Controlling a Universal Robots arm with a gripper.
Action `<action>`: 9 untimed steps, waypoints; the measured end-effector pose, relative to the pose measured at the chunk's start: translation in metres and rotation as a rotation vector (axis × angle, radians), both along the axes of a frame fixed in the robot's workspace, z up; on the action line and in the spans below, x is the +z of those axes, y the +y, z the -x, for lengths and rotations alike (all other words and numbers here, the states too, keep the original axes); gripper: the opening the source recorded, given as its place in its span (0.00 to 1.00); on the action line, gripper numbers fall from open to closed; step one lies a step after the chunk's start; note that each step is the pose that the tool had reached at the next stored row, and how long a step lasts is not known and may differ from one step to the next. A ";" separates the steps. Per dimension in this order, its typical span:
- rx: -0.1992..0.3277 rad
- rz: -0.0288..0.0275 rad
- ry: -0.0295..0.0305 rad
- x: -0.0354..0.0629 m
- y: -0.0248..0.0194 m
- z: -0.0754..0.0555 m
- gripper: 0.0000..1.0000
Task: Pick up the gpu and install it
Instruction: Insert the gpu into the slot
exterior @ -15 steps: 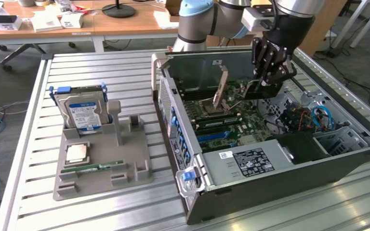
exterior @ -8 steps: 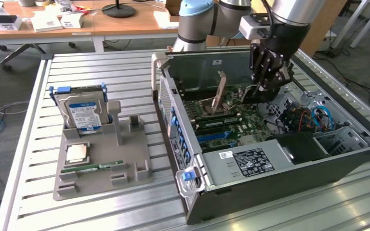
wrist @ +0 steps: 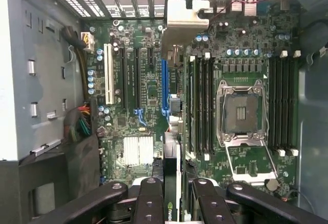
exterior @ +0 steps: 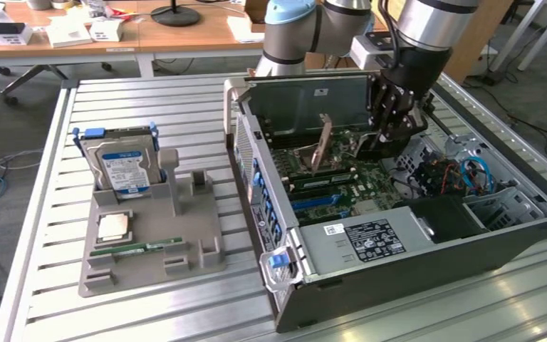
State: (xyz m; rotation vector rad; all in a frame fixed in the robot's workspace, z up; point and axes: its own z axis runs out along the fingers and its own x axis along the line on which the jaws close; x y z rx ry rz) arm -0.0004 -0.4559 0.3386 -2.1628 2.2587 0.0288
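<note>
You're mid-install: gripper [wrist: 171, 199] jaws clamped on the gpu [wrist: 173, 147], held edge-on inside the case [exterior: 501, 242], toward the exterior view's 1 o'clock, near the blue slot [wrist: 165, 88]. I'd say the next move needs square alignment, then a straight press.

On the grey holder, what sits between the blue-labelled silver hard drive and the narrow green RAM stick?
A square silver processor chip, in the exterior view.
</note>
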 end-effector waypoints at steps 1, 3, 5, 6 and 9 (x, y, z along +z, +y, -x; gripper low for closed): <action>0.000 0.0000 -0.0001 -0.0015 0.0000 0.000 0.26; 0.000 0.0002 0.0001 -0.0017 0.0000 0.000 0.26; 0.000 0.0001 0.0001 -0.0017 0.0000 0.000 0.26; 0.000 0.0000 0.0000 -0.0018 0.0000 0.001 0.26; 0.000 0.0000 0.0000 -0.0020 0.0001 0.005 0.26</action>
